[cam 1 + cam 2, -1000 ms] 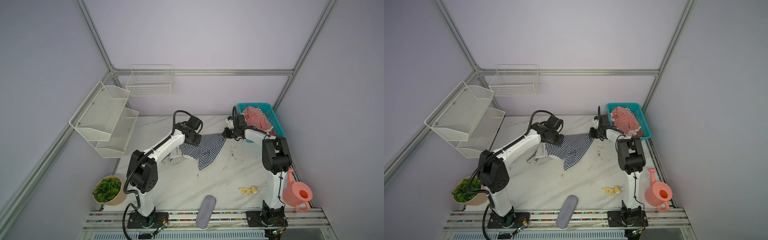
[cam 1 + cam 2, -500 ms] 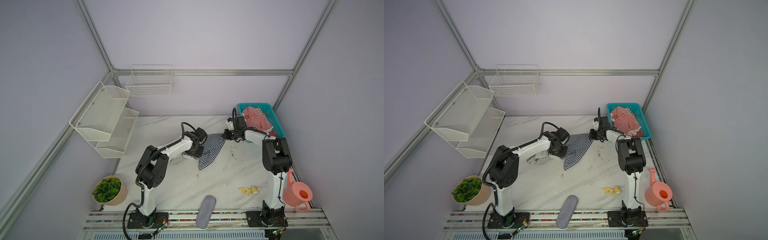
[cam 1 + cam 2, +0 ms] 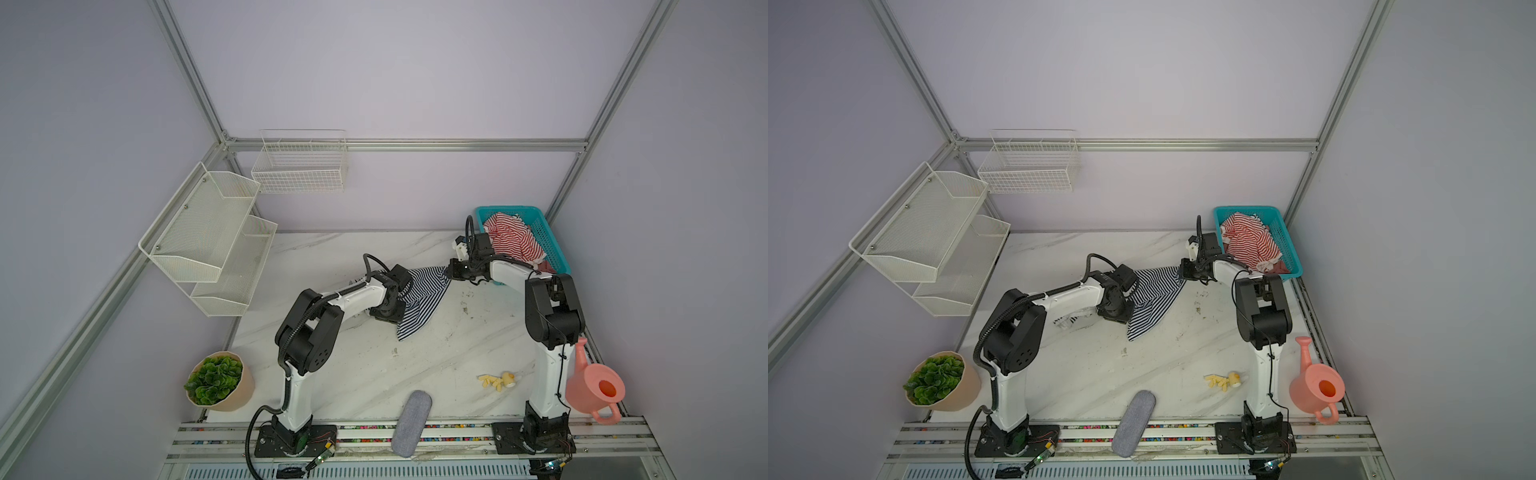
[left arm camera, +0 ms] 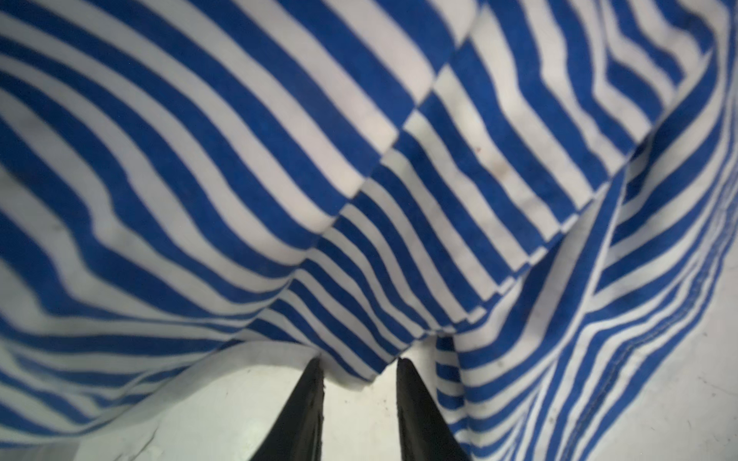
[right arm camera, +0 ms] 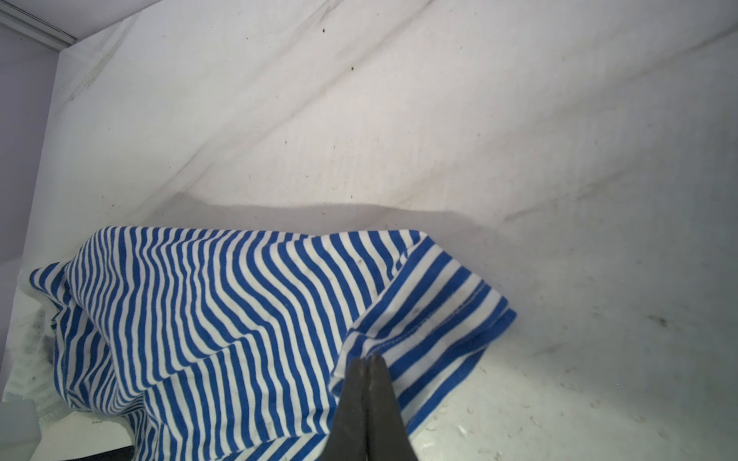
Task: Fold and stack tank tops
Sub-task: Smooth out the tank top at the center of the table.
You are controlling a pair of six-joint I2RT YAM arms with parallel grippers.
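Left wrist view shows the left gripper (image 4: pixel 359 361) with its fingers apart and a fold of the navy-and-white tank top (image 4: pixel 359 159) sagging between the tips; whether they actually bite it I cannot tell. A second ago this arm reached out over the shirt's far left edge and the cloth lay spread wide. Now, in both top views, the arm is drawn in toward the middle and the navy-and-white tank top (image 3: pixel 424 297) still lies about as wide on the table (image 3: pixel 374 365), partly hidden under it. The right gripper (image 5: pixel 365 359) stays clenched on the hem corner, holding it in place. By my reading a first fold is under way but not yet flat. The red-and-white tank top (image 3: pixel 513 239) waits in the teal basket (image 3: pixel 528 210)
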